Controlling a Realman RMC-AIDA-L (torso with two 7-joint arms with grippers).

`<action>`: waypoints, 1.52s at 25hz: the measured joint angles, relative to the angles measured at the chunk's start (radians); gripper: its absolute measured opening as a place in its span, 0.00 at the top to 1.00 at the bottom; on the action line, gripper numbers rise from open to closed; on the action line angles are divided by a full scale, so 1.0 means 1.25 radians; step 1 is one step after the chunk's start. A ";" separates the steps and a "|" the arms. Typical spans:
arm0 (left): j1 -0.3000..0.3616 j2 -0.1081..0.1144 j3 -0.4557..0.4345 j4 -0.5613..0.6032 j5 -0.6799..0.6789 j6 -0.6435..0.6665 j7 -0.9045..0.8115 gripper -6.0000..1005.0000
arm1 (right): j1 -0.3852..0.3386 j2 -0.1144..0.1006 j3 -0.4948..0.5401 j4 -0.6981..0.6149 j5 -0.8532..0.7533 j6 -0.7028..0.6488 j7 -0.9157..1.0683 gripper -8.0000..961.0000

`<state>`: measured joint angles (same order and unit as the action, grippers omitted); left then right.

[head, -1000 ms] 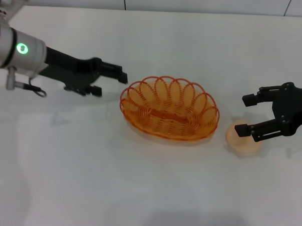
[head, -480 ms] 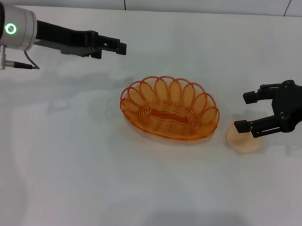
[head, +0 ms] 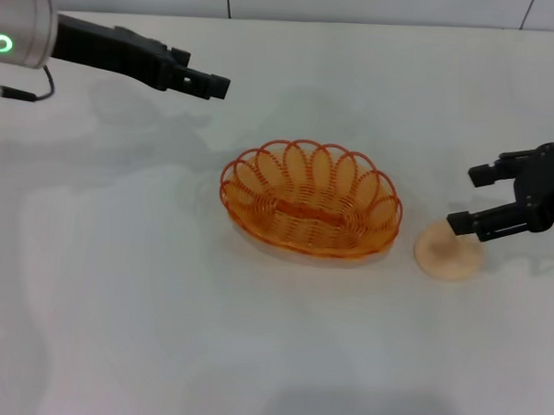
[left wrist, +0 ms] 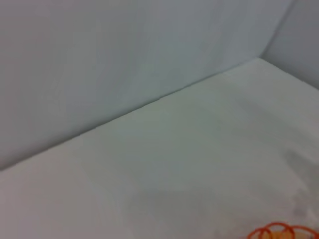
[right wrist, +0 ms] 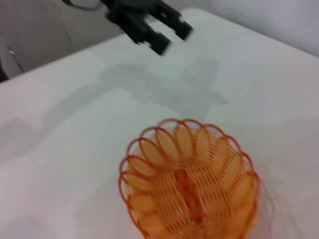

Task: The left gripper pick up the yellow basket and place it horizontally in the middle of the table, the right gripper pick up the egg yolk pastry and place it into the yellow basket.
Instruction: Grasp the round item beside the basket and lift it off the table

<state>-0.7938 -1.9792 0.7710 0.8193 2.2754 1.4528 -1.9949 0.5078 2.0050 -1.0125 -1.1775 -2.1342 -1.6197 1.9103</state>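
The yellow basket (head: 252, 183) stands empty and lengthwise across the middle of the table (head: 162, 304). It also shows in the right wrist view (right wrist: 133, 172), and a bit of its rim shows in the left wrist view (left wrist: 279, 231). The egg yolk pastry (head: 446, 254) lies on the table just right of the basket. My right gripper (head: 470, 200) is open, just above and to the right of the pastry, its lower finger over the pastry's far edge. My left gripper (head: 212, 82) is raised at the far left, well away from the basket, open and empty; it also shows in the right wrist view (right wrist: 167, 36).
The table's back edge meets a pale wall (left wrist: 124, 59). Bare white surface lies in front of and to the left of the basket.
My left arm has risen and drawn back away from the basket. My right gripper has shifted right, so more of the pastry shows. The basket and pastry have not moved.
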 joint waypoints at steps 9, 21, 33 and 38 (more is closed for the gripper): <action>-0.004 0.006 0.025 0.036 0.005 0.081 0.150 0.11 | 0.006 -0.001 -0.007 -0.042 -0.078 -0.009 0.090 0.11; 0.001 -0.020 0.104 0.037 -0.010 0.095 0.228 0.11 | 0.024 0.005 -0.085 -0.038 -0.125 0.006 0.139 0.14; 0.005 -0.025 0.102 0.037 -0.033 0.101 0.225 0.11 | 0.039 0.006 -0.160 -0.031 -0.186 0.047 0.190 0.21; 0.007 -0.025 0.099 0.035 -0.039 0.101 0.225 0.11 | 0.039 0.007 -0.179 -0.027 -0.186 0.063 0.193 0.24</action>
<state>-0.7845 -2.0106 0.8951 0.8630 2.2270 1.5784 -1.7141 0.5571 2.0134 -1.2362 -1.2108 -2.3667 -1.5406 2.1518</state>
